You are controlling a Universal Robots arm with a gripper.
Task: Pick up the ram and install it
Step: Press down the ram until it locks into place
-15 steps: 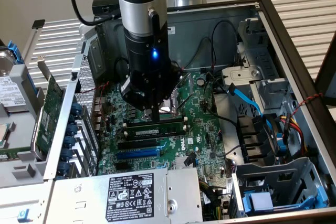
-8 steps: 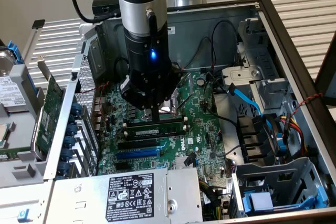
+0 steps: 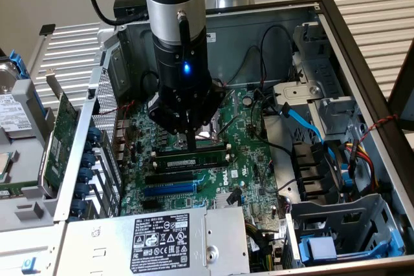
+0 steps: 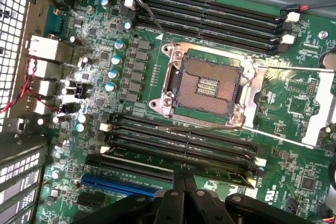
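Note:
The ram (image 3: 194,157) is a thin green stick with dark chips, lying lengthwise along one of the black slots below the CPU socket (image 4: 205,85). In the wrist view the ram (image 4: 220,165) sits in the slot closest to my fingers. My gripper (image 3: 192,141) hangs straight down over the middle of the stick, its tips just above or touching the top edge; I cannot tell which. The fingers (image 4: 178,184) are pressed together, shut, with nothing between them.
A second bank of black slots (image 4: 210,11) lies beyond the socket. A blue slot (image 3: 169,189) and the power supply (image 3: 162,237) sit on the near side. Cables and a blue ribbon (image 3: 304,117) run on the exterior view's right. A large green card (image 3: 61,134) stands outside the case.

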